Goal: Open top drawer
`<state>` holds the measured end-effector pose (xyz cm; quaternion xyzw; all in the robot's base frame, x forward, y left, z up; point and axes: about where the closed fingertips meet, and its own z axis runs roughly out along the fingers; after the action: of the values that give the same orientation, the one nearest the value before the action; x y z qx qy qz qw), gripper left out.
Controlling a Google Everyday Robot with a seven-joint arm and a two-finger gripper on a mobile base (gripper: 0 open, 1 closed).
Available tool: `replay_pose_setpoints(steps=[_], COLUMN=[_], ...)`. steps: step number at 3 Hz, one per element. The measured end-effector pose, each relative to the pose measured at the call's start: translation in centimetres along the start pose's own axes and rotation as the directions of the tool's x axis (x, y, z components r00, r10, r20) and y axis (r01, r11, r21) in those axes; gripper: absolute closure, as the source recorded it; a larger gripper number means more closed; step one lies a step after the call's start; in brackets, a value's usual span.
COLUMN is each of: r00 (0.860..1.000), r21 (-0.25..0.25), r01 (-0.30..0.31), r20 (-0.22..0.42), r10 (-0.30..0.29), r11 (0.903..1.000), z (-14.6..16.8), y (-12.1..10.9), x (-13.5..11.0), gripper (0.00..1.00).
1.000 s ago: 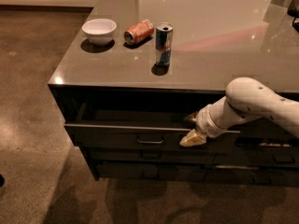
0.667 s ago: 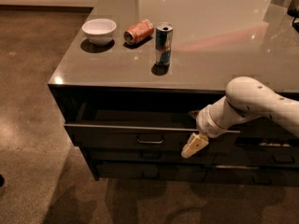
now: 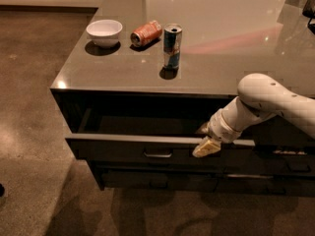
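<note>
The top drawer (image 3: pixel 118 149) is a wide dark grey drawer just under the counter top. It stands pulled out a short way, with a dark gap showing behind its front panel. Its small metal bar handle (image 3: pixel 158 154) sits at the middle of the panel. My gripper (image 3: pixel 206 145), with tan tips on a white arm (image 3: pixel 266 104), reaches in from the right. It rests at the top edge of the drawer front, to the right of the handle. Part of it is hidden behind the panel.
On the counter top (image 3: pixel 221 43) stand a white bowl (image 3: pixel 104 32), an orange can (image 3: pixel 146 33) lying on its side and an upright blue can (image 3: pixel 172 45). Lower drawers (image 3: pixel 162 181) sit beneath. Brown floor lies to the left and in front.
My gripper tip dipped slightly down over the drawer front and came back up a little. The drawer has opened a little further.
</note>
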<state>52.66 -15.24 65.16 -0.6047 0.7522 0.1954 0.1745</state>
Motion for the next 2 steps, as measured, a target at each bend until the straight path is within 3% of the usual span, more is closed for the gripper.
replay_pose_setpoints(steps=[1, 2], r00=[0.998, 0.998], r21=[-0.024, -0.022], r01=[0.023, 0.018], r20=[0.058, 0.062], r10=[-0.022, -0.017], r11=[0.9994, 0.9996], z=[-1.60, -1.62], y=[1.76, 1.81], x=[-0.57, -0.19], gripper=[0.49, 0.31])
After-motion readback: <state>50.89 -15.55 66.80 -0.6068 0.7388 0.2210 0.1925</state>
